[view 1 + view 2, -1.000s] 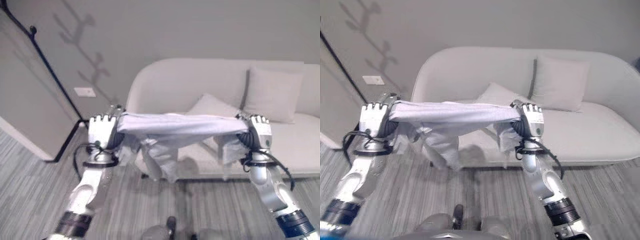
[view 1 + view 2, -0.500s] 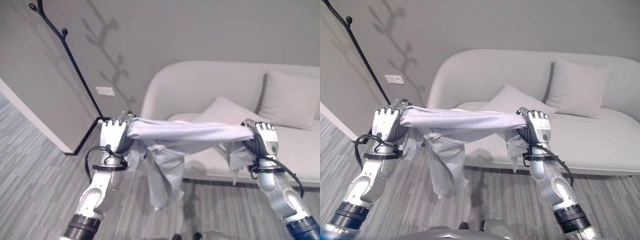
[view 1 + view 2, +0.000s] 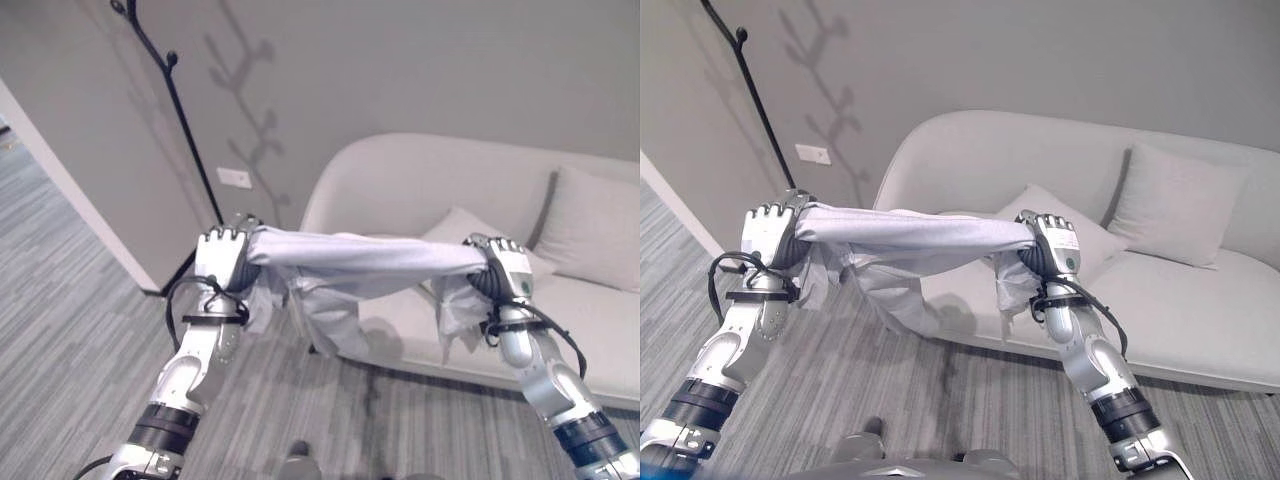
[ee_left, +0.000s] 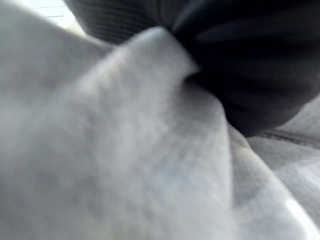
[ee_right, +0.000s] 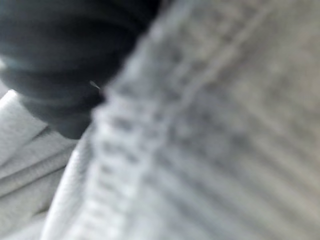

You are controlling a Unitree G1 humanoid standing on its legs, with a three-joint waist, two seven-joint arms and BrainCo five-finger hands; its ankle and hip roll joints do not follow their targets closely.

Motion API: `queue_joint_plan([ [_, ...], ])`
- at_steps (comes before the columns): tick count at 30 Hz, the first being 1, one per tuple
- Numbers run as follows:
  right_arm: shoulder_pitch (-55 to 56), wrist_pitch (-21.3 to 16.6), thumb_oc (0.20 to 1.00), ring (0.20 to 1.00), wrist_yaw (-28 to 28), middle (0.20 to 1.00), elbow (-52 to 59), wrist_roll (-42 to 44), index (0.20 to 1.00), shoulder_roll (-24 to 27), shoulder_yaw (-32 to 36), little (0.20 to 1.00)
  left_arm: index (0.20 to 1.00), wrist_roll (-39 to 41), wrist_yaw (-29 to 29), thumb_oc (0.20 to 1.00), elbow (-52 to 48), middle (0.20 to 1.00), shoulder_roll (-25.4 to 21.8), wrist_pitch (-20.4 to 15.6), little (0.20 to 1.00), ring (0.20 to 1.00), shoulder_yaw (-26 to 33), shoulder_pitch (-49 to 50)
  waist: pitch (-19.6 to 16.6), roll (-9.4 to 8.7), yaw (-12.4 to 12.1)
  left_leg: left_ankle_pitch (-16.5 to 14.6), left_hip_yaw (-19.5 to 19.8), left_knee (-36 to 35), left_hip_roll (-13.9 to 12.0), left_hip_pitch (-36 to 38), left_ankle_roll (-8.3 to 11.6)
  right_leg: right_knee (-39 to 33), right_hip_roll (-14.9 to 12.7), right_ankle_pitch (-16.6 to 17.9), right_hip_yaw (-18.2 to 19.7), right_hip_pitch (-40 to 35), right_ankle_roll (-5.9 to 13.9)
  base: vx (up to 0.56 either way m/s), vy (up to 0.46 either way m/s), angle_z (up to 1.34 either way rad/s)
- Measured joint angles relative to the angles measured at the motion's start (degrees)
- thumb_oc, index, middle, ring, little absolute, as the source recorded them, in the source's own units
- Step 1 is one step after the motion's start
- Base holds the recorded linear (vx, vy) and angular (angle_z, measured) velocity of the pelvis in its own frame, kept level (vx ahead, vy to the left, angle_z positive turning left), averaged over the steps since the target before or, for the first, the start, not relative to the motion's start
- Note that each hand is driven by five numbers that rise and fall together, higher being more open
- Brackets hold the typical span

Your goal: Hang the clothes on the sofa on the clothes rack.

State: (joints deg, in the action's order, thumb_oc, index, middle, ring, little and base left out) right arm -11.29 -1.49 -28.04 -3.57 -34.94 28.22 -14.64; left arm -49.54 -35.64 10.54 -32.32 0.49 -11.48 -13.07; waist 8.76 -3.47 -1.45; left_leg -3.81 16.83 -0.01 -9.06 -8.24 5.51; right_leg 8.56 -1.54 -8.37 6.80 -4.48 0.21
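Observation:
A pale grey garment point(image 3: 360, 262) hangs stretched in the air between my two hands, with loose folds drooping below it in front of the sofa point(image 3: 430, 190). My left hand point(image 3: 222, 258) is shut on the garment's left end. At the other end my right hand point(image 3: 503, 270) is shut on the cloth too. Grey cloth point(image 4: 125, 150) lies right against both wrist cameras. The black clothes rack point(image 3: 170, 90), a slanting pole with knobbed branches, stands by the wall up and to the left of my left hand.
The white sofa carries two pale cushions point(image 3: 590, 225) on its right part. A light wall panel point(image 3: 90, 170) juts out at the left, beside the rack. Grey striped carpet point(image 3: 80, 350) lies below, and a small wall socket point(image 3: 235, 178) sits near the rack.
The camera has swung left, so the rack and the left wall panel show more. Both hands keep the garment stretched; its hanging folds have swung up and sit higher.

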Motion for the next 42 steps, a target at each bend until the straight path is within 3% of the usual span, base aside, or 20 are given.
queue_joint_plan([
  [4,0.1,-0.4,0.2,0.2,-0.3,0.2,-0.7,0.0,0.2,1.1,0.1,0.2,0.2,0.1,-0.2,0.2,0.2,0.2,0.6,0.0,0.2,0.2,-0.3,0.0,1.1,4.17,-1.6,1.7,2.3,2.1,2.4,2.0,-0.72,-1.0,-3.8,-1.8,3.5,-3.9,5.86,0.2,0.518,-0.48],
  [5,1.2,0.0,0.2,0.2,-0.2,0.2,-0.5,0.0,0.2,0.5,-0.7,0.2,0.2,0.1,-0.2,0.2,0.2,0.2,0.7,0.1,0.2,0.2,-0.5,-0.1,1.1,2.72,-2.0,4.7,-0.9,6.5,6.6,1.4,-0.1,-0.5,-7.2,-3.4,5.2,-4.7,4.98,0.15,0.361,-0.38],
  [7,1.5,0.1,0.2,0.2,0.1,0.2,0.3,-0.1,0.2,0.5,-1.1,0.2,0.2,0.1,-0.2,0.2,0.3,0.2,0.5,0.2,0.2,0.2,-0.6,-1.1,1.7,1.06,-1.8,4.4,-2.2,13.1,11.5,-0.9,-0.64,0.5,-11.3,-3.8,6.8,-5.1,4.76,0.2,0.512,-0.21],
  [8,2.5,0.3,0.2,0.2,0.8,0.2,0.7,-0.1,0.2,-1.1,-1.0,0.2,0.2,0.1,-0.1,0.2,0.4,0.2,0.3,0.3,0.2,0.2,-0.6,-1.2,1.7,-0.35,-1.1,3.2,-3.7,14.8,14.4,-1.2,-3.47,3.6,-13.9,-2.9,7.1,-4.5,4.58,0.18,0.491,-0.12],
  [10,2.8,0.6,0.2,0.2,1.3,0.2,1.0,-0.7,0.2,-2.7,-1.2,0.2,0.2,0.0,0.0,0.2,0.4,0.2,-0.7,0.3,0.2,0.2,-0.5,-0.7,1.8,-1.07,-0.8,3.1,-5.7,14.5,16.1,0.4,-5.62,8.4,-15.1,0.0,9.4,-2.3,4.8,0.13,0.467,-0.3],
  [13,2.7,0.9,0.2,0.2,2.1,0.2,1.8,-1.2,0.2,-4.4,-1.8,0.2,0.2,-0.1,0.1,0.2,-1.2,0.2,-1.9,1.4,0.2,0.2,1.3,1.0,2.0,-0.36,-2.0,2.5,-10.4,13.6,16.9,4.2,-8.72,19.3,-18.0,2.3,5.6,2.4,6.26,0.07,0.386,-0.63],
  [15,2.4,1.2,0.2,0.2,2.4,0.2,2.3,-1.2,0.2,-4.6,-2.2,0.2,0.2,-0.2,0.1,0.2,-3.0,0.2,-2.8,1.5,0.2,0.2,1.9,1.5,2.0,0.59,-3.5,2.1,-12.8,13.3,17.3,5.8,-10.32,19.4,-21.7,4.7,-3.5,2.7,4.64,0.07,0.241,-0.5],
  [17,2.5,1.2,0.2,0.2,3.2,0.2,2.6,-1.2,0.2,-3.7,-1.9,0.2,0.2,-0.4,0.2,0.2,-4.5,0.2,-2.3,1.5,0.2,0.2,3.0,2.9,2.1,2.07,-3.2,2.2,-12.7,10.9,17.3,7.6,-12.09,19.7,-18.2,2.2,-5.1,2.6,7.24,0.08,0.166,-0.09],
  [19,2.6,1.1,0.2,0.2,3.3,0.2,3.0,-1.3,0.2,-3.5,-1.8,0.2,0.2,-0.7,0.6,0.2,-5.2,0.2,-2.5,1.5,0.2,0.2,3.5,4.8,1.6,2.44,-2.7,3.2,-11.4,7.8,17.2,9.1,-10.7,19.7,-14.1,-0.8,-6.3,2.4,6.11,0.11,0.198,-0.05],
  [21,1.2,1.2,0.2,0.2,3.2,0.2,3.4,-2.0,0.2,-2.8,-2.9,0.2,0.2,-0.6,0.9,0.2,-4.8,0.2,-1.4,1.4,0.2,0.2,4.6,6.3,1.0,2.9,-3.4,5.5,-10.8,4.5,17.1,10.4,-10.36,19.2,-6.2,-4.9,-6.4,5.4,7.61,0.1,0.138,-0.27],
  [24,0.4,0.8,0.2,0.2,3.1,0.2,3.1,-3.7,0.2,-1.4,-4.1,0.2,0.2,-0.6,1.3,0.2,-2.2,0.2,-1.2,1.4,0.2,0.2,3.9,6.6,0.3,1.54,-2.0,5.6,-11.4,1.8,17.4,10.5,-10.12,14.2,1.8,-4.0,-9.3,9.2,3.42,0.07,0.023,0.11],
  [26,0.3,1.0,0.2,0.2,2.9,0.2,2.4,-3.9,0.2,-0.7,-4.1,0.2,0.2,-0.6,1.9,0.2,-1.7,0.2,-0.9,1.4,0.2,0.2,2.5,6.6,0.1,1.35,-1.2,5.2,-11.6,1.7,18.1,10.7,-9.61,11.1,2.7,-2.0,-9.2,8.4,0.4,0.13,-0.042,0.45],
  [27,0.4,1.2,0.2,0.2,2.9,0.2,1.6,-3.9,0.2,-0.3,-4.2,0.2,0.2,-0.6,2.3,0.2,-1.7,0.2,0.3,1.4,0.2,0.2,2.4,6.8,0.1,1.27,-1.1,3.5,-11.7,1.8,18.4,11.4,-7.04,9.1,2.4,-0.7,-9.4,6.9,-1.53,0.17,-0.069,0.39],
  [28,0.4,1.2,0.2,0.2,2.9,0.2,1.0,-3.9,0.2,-0.4,-4.2,0.2,0.2,-0.6,2.4,0.2,-1.9,0.2,0.6,1.3,0.2,0.2,2.3,6.9,0.0,0.22,-1.0,1.9,-12.6,3.2,18.8,11.4,-5.88,7.9,1.0,1.0,-9.8,6.7,-1.94,0.17,-0.063,0.3],
  [29,0.1,1.2,0.2,0.2,2.9,0.2,0.9,-3.8,0.2,-0.4,-4.2,0.2,0.2,-0.6,2.4,0.2,-2.1,0.2,0.5,1.3,0.2,0.2,2.4,6.8,0.4,-0.28,-1.5,1.0,-13.1,7.4,18.5,10.2,-8.72,9.2,0.4,1.3,-10.5,6.9,-2.16,0.1,-0.047,0.1],
  [31,0.7,0.8,0.2,0.2,3.1,0.2,0.9,-3.8,0.2,-0.1,-4.4,0.2,0.2,-0.6,2.9,0.2,-2.3,0.2,0.9,1.3,0.2,0.2,2.4,7.6,-0.4,0.36,-2.7,0.9,-14.7,8.0,17.0,10.4,-9.24,12.0,1.4,-0.5,-10.2,7.4,-2.01,0.0,-0.017,-0.05],
  [33,-0.2,0.4,0.2,0.2,3.0,0.2,0.9,-3.8,0.2,0.1,-4.4,0.2,0.2,-0.3,3.1,0.2,-2.7,0.2,0.6,1.3,0.2,0.2,2.3,8.2,-0.5,0.29,-3.1,0.8,-15.6,9.9,16.6,9.8,-7.51,12.9,1.7,-1.2,-9.8,7.5,-2.43,0.04,0.038,-0.12],
  [34,-0.9,0.2,0.2,0.2,3.0,0.2,0.8,-3.8,0.2,0.4,-4.6,0.2,0.2,-0.2,3.3,0.2,-2.7,0.2,0.6,1.3,0.2,0.2,2.0,8.5,-0.4,0.52,-3.5,-2.1,-15.9,15.8,16.1,7.5,-3.02,12.8,1.9,-1.5,-9.3,7.2,-3.33,0.06,0.063,-0.13],
  [37,-1.1,0.5,0.2,0.2,3.0,0.2,0.6,-3.8,0.2,1.1,-5.0,0.2,0.2,-0.2,3.3,0.2,-2.6,0.2,0.7,0.9,0.2,0.2,1.0,7.9,-0.1,0.93,-3.2,-3.4,-14.5,24.3,15.3,2.1,-3.61,11.0,1.1,-0.8,-9.5,7.1,-4.8,0.03,0.094,-0.03],
  [42,-3.3,0.7,0.2,0.2,2.7,0.2,0.6,-3.4,0.2,1.1,-5.9,0.2,0.2,-0.2,3.2,0.2,-2.6,0.2,0.8,-0.4,0.2,0.2,0.3,7.4,-0.4,0.1,-3.5,-2.2,-7.5,11.2,7.2,4.4,-3.28,5.0,0.2,1.8,-7.3,5.4,-3.04,0.07,0.137,-0.17],
])
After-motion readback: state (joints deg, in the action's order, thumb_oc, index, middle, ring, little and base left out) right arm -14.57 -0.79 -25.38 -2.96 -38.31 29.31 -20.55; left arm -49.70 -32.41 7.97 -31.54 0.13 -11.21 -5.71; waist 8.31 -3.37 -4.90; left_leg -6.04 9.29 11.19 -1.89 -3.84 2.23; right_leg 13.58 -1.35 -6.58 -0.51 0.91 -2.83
